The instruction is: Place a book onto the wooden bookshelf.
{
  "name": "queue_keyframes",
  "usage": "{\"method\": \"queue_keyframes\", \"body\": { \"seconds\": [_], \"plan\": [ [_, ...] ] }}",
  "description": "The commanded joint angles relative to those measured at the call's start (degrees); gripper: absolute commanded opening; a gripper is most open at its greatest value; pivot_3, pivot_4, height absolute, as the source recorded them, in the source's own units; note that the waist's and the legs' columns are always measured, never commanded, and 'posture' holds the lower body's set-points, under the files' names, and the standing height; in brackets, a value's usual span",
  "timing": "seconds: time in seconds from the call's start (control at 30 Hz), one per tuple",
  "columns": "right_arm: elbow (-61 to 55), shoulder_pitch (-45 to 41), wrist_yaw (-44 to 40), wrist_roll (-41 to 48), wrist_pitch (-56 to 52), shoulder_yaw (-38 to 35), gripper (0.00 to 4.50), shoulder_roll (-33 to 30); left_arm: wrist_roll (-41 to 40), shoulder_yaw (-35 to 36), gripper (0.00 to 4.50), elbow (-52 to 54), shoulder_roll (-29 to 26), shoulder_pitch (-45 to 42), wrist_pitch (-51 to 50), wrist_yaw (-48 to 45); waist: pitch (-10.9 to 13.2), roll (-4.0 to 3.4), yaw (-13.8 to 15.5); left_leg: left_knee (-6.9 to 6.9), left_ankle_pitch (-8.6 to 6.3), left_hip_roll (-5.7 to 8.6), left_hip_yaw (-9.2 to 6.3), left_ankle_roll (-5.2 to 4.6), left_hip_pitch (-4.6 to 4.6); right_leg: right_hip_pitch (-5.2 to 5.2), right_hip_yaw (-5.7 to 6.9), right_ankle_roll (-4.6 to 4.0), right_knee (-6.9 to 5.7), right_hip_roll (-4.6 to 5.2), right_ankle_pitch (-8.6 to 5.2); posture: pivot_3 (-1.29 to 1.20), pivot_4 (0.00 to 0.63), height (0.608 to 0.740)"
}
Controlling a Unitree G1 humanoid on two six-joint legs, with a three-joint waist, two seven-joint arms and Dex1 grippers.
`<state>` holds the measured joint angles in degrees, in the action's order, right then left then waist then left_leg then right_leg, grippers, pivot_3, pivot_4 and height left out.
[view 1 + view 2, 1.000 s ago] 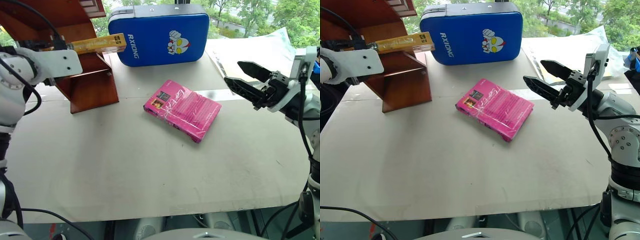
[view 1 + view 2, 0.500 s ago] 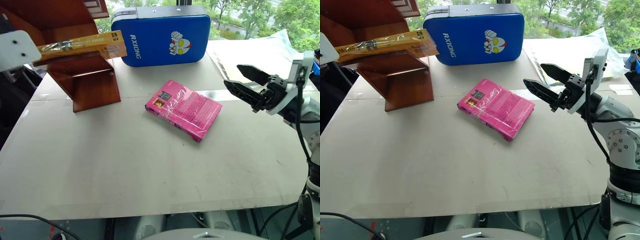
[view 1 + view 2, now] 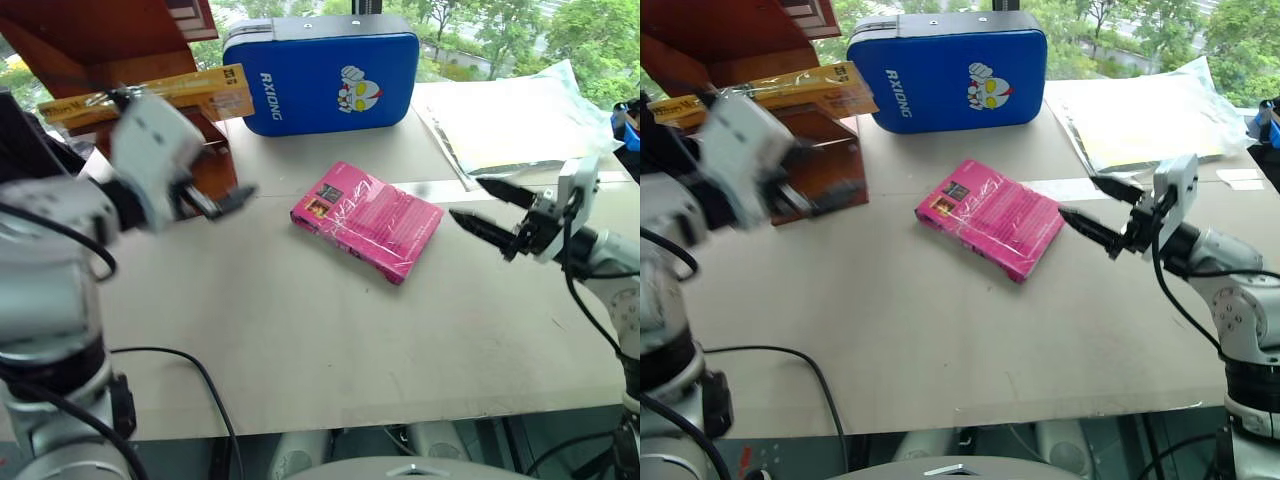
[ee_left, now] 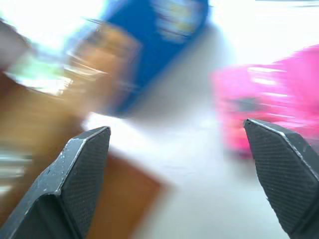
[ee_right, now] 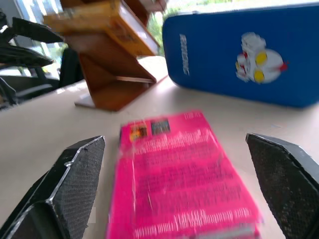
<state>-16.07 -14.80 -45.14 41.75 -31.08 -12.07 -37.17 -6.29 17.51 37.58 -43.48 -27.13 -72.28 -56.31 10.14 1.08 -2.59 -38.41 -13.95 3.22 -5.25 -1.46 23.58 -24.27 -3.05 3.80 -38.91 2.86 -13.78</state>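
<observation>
Resting on wooden bookshelf (image 3: 175,165), book (image 3: 150,95) looks thick, stiff, glossy-slippery; best gripped across spine. Left gripper (image 3: 215,200) and right gripper (image 3: 495,210) spread, empty.

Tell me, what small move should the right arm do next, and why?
Probably ease the right tool forward and down to straddle the pink book. The yellow book already rests on the wooden bookshelf, the left tool is open and empty, and the right tool, open, points at the pink book's near edge without touching it.
</observation>
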Motion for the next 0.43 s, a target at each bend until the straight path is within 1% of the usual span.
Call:
{"method": "queue_keyframes", "body": {
  "seconds": [0.03,0.07,0.1,0.13,0.2,0.3,0.37,0.43],
  "plan": [
    [1.21,5.18,-2.92,-7.57,8.75,1.16,4.50,-0.68,-1.67,-1.56,4.40,4.86,8.42,14.17,7.41,6.37,-0.05,-0.08,-0.08,0.06,0.00,-0.09,0.11,0.01,-0.12,0.02,-0.11,-0.10,0.04,-0.02,0.08,0.00,0.150,0.740],
    [2.18,7.12,-3.31,-10.21,11.32,2.01,4.50,-0.62,-0.90,-2.90,4.40,4.48,10.77,17.89,11.23,8.69,-0.05,-0.07,0.16,0.12,0.00,-0.11,0.18,0.01,-0.38,0.21,-0.19,-0.11,0.03,-0.01,0.07,0.00,0.150,0.740],
    [3.73,8.97,-2.88,-12.92,14.20,2.49,4.50,-0.05,-1.46,-2.44,4.40,4.12,14.56,20.71,13.42,10.95,-0.04,-0.04,0.42,0.30,-0.01,-0.13,0.19,0.01,-0.76,0.59,-0.17,-0.12,0.14,0.01,0.06,0.00,0.150,0.740],
    [5.19,10.82,-2.22,-14.50,16.49,2.32,4.50,0.99,-1.50,-2.65,4.40,3.53,17.22,23.74,17.75,12.73,-0.03,-0.01,0.54,0.31,-0.02,-0.20,0.16,0.02,-0.93,0.75,-0.11,-0.13,0.18,-0.01,0.05,0.00,0.150,0.740],
    [7.43,13.86,-1.14,-15.62,19.46,1.45,4.50,3.19,-4.63,-0.28,4.40,2.70,23.97,28.63,21.51,15.05,-0.03,0.00,1.19,0.23,-0.01,-0.28,0.15,0.03,-0.86,0.78,-0.03,-0.14,0.26,-0.02,0.06,0.00,0.150,0.740],
    [9.70,16.82,-1.63,-17.03,23.13,1.01,4.50,4.89,-3.21,-0.84,4.40,0.12,26.74,35.25,31.91,17.67,-0.08,-0.07,1.73,0.09,-0.01,-0.34,0.23,0.03,-0.96,0.91,0.00,-0.22,0.29,0.01,0.11,0.00,0.150,0.740],
    [10.54,18.36,-1.96,-17.15,24.43,0.68,4.50,5.54,-2.48,-0.54,4.40,-3.00,27.34,37.90,37.92,19.31,-0.08,-0.09,1.83,0.09,-0.01,-0.38,0.36,0.03,-1.10,1.00,0.01,-0.44,0.30,0.09,0.00,0.00,0.150,0.740],
    [10.86,19.24,-2.11,-17.02,25.20,0.47,4.50,5.86,-2.74,-0.67,4.40,-5.45,26.73,39.43,42.08,19.52,-0.09,-0.09,1.86,0.09,-0.01,-0.39,0.36,0.03,-1.12,1.01,0.05,-0.47,0.31,0.09,-0.02,0.00,0.150,0.740]
  ]
}}
